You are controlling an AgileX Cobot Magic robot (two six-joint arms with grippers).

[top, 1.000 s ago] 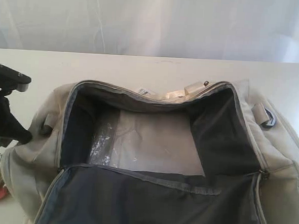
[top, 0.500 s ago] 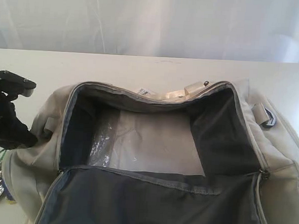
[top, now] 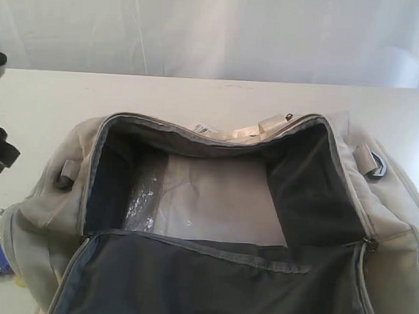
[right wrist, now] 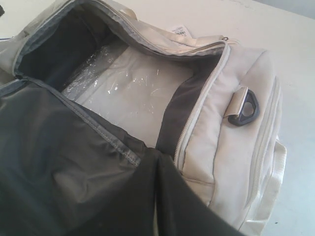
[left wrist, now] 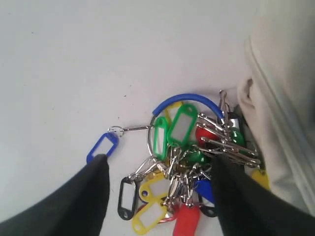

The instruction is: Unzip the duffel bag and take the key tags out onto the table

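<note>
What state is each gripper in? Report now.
Left gripper: open, holding nothing, over the key tags on the table.
Right gripper: shut; whether it pinches the bag cannot be told.

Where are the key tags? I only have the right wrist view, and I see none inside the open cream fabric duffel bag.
Observer: The bunch of coloured plastic key tags lies on the plain white table, right beside one end of the cream fabric duffel bag.
Operator: Is anything holding it?
Observer: No. The left gripper is open and empty, raised above the bunch.
</note>
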